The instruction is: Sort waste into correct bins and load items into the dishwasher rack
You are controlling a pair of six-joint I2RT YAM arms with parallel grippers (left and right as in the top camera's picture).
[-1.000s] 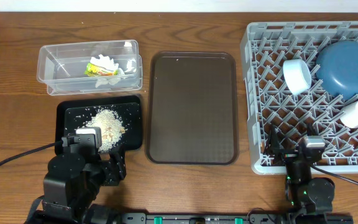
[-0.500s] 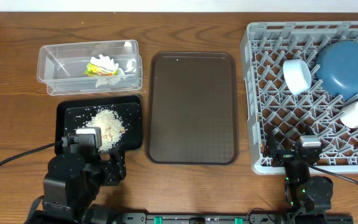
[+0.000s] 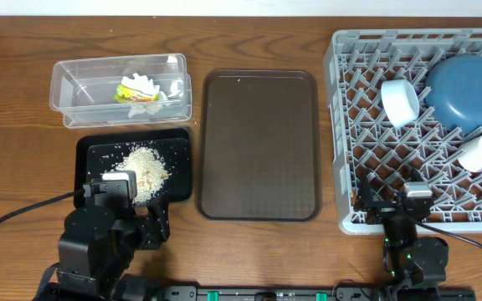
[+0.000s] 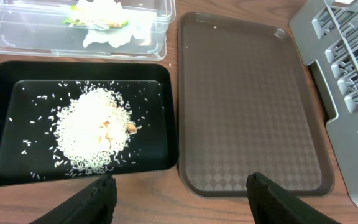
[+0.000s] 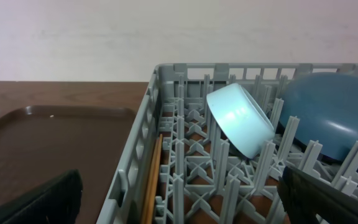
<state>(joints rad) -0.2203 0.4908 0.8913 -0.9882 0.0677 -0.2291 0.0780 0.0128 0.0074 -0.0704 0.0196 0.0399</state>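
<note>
- The right arm, at the desk's front edge near the right corner, has shifted slightly from a second ago: its whole visible body now sits a touch closer to the desk's left edge.
- Its pale wrist block, over the front rim of the dishwasher rack, has moved the same way, toward the left edge.
- The dark part beside that block now reaches a little further toward the rack's front-left corner.
- All of this shift shows by half a second ago.
</note>
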